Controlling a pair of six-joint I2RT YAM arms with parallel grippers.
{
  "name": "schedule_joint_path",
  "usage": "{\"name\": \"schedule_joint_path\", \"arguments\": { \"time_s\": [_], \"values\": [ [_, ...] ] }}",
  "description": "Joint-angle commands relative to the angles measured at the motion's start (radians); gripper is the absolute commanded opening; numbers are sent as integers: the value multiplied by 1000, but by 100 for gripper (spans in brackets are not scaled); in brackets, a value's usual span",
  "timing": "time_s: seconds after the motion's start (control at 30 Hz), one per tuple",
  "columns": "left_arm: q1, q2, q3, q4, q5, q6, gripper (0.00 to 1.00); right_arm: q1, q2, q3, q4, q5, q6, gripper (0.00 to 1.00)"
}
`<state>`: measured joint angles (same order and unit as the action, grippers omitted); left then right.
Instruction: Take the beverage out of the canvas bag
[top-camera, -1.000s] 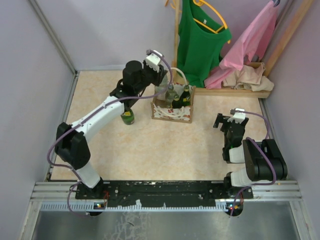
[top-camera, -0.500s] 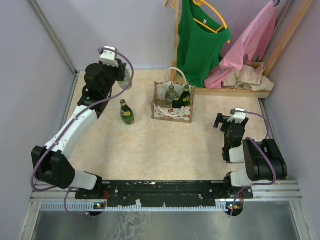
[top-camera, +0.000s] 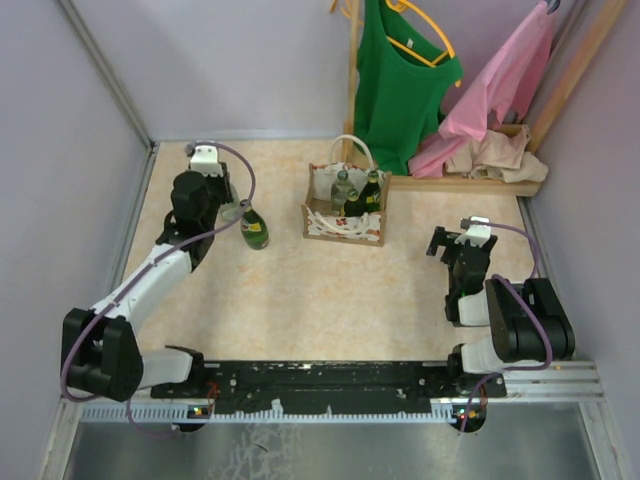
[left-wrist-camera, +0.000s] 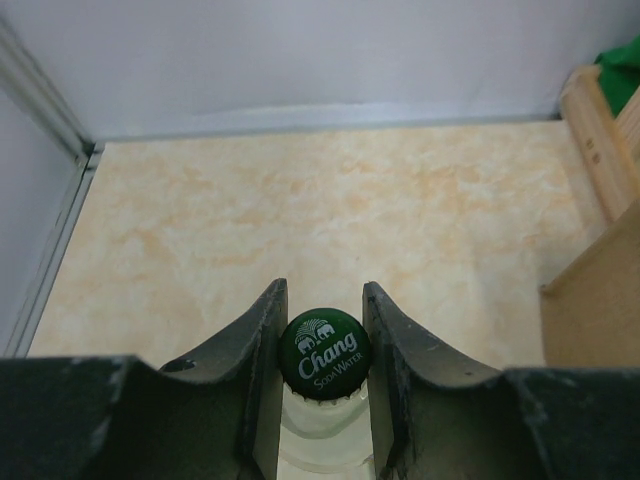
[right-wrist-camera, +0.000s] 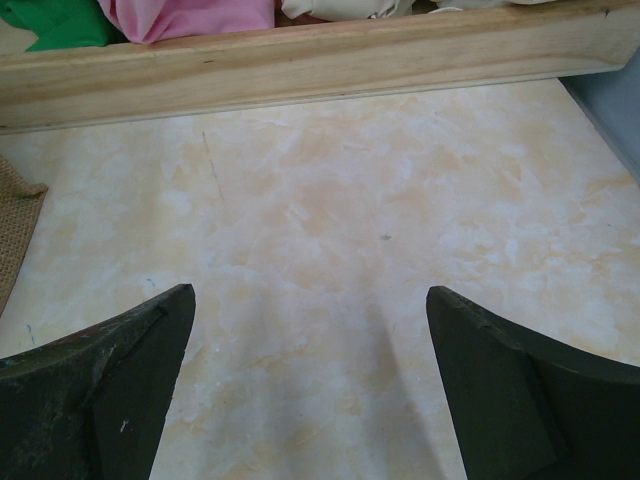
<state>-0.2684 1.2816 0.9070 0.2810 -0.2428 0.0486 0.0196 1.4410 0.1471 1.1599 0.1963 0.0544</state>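
Since half a second ago our left arm has swung down and nearer, carrying a clear bottle (top-camera: 231, 211) to just beside the green bottle (top-camera: 254, 229) standing on the table (top-camera: 300, 290). Our left gripper (left-wrist-camera: 321, 335) is clamped on that clear bottle's neck, its green cap (left-wrist-camera: 323, 353) (printed "Chang Soda Water") between the fingers. We cannot tell whether it touches the table. The canvas bag (top-camera: 345, 216) stands upright mid-table, well apart, bottles inside. Our right gripper (right-wrist-camera: 310, 385) rests spread wide, holding nothing, near the wooden rack base (right-wrist-camera: 300, 65).
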Motion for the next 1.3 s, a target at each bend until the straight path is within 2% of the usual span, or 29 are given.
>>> {"name": "schedule_joint_path", "arguments": {
  "time_s": [0.0, 0.27, 0.53, 0.93, 1.27],
  "values": [
    [8, -62, -99, 261, -114, 8, 0, 9, 2, 35, 55, 5, -12, 99],
    [18, -71, -332, 602, -150, 69, 0, 9, 3, 35, 55, 6, -12, 99],
    [26, -27, -446, 842, -179, 104, 0, 9, 2, 35, 55, 5, -12, 99],
    [80, 37, -409, 769, -155, 12, 1, 9, 2, 35, 55, 5, -12, 99],
    [108, 75, -377, 704, -9, -63, 2, 8, 2, 35, 55, 6, -12, 99]
  ]
}}
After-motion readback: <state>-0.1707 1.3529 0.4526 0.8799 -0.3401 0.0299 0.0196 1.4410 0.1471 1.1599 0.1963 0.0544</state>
